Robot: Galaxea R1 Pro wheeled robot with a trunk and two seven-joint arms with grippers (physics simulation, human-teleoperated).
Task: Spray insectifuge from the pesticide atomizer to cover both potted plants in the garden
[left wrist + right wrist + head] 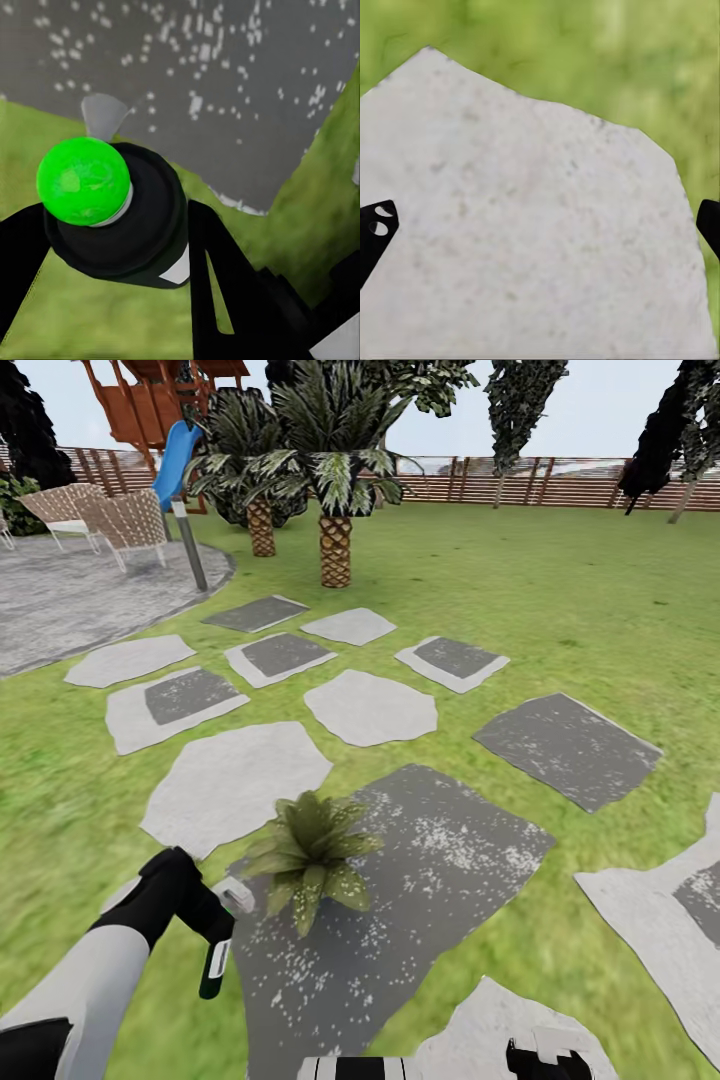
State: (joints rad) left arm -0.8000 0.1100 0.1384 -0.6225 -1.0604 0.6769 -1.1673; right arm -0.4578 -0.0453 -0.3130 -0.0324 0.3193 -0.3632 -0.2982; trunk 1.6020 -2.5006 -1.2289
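One plant (312, 857) is showing, a low rosette sitting on the dark speckled stone (420, 900) near its left edge, with lawn (560, 590) all round. We're holding the atomizer (216, 966) in the left gripper (218, 932), just left of the plant and by the stone's left edge. In the left wrist view the black fingers (225, 277) are clamping the bottle's (127, 225) dark body from both sides, bright green cap (82, 180) sticking out ahead, lawn below it.

We're keeping the right gripper (540, 217) low at the frame's bottom edge, idle over a pale stone (532, 225). Its fingertips (376, 225) are sitting wide apart at the picture's edges with nothing between them.

Handling, as a guess: the bottle is looking small, light and rigid, smooth-sided, so it could twist or slide in the pads. We're rating the grip on the body below the cap as the right spot, since it's leaving the nozzle end free.

Next we're probably needing to aim that end at the rosette. The second plant isn't something we can place from here.
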